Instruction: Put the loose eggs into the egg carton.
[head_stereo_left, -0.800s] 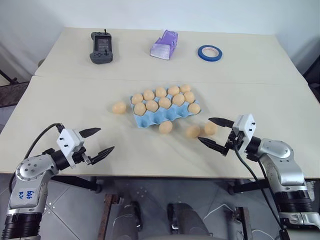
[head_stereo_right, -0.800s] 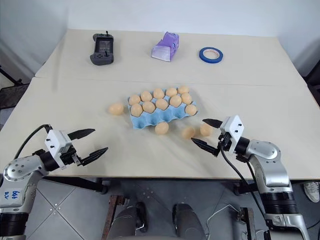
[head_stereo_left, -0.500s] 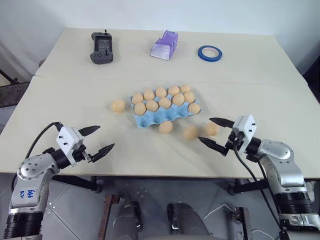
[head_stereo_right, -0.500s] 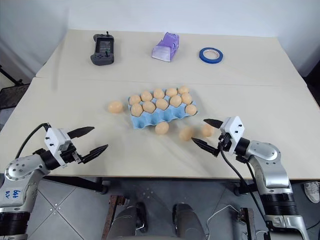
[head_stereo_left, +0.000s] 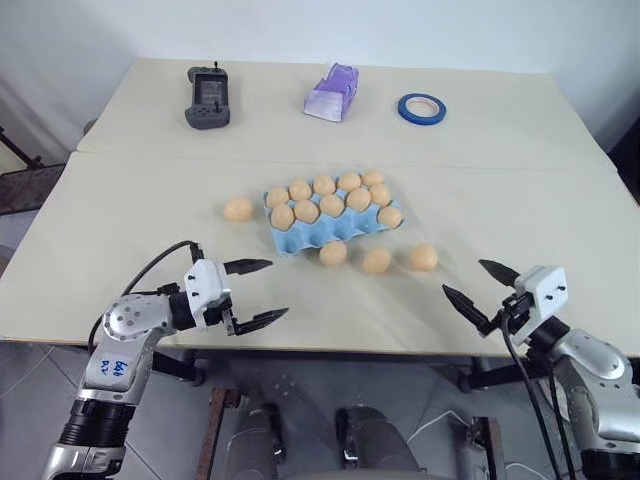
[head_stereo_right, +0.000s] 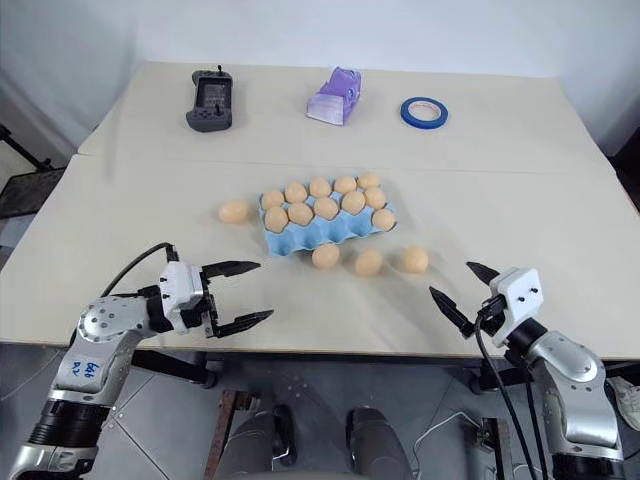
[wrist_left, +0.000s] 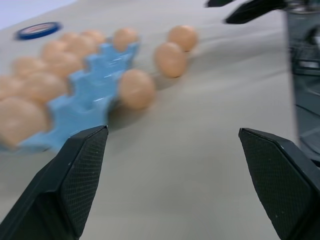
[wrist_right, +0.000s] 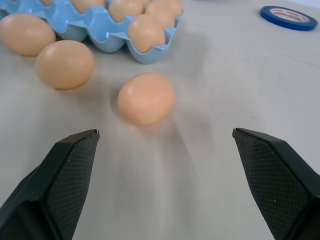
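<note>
Head views: on the pale counter (head_stereo_left: 120, 230), the blue egg carton (head_stereo_left: 330, 225) holds ten eggs in its two far rows, and its near row of cups is empty but for one egg at the right end. Four loose eggs (head_stereo_left: 377, 260) lie around the carton: one just off its left end, three in a line just beside its near edge. The right claw (head_stereo_left: 482, 288), jaws wide apart and empty, has pulled back from the eggs near the carton's right corner and now hangs well apart from the carton, toward the counter's near edge. The middle one of the three near eggs has shifted a little to the left. The left claw (head_stereo_left: 254, 291), also spread and empty, has swung inward, nearer the carton.

Left wrist view: its two black fingers (wrist_left: 75, 175) stand wide apart, with the carton and the three near eggs ahead.

Right wrist view: its fingers (wrist_right: 70, 170) are spread, with one loose egg ahead between them but out of reach.

No egg is gripped, so four still need placing.
</note>
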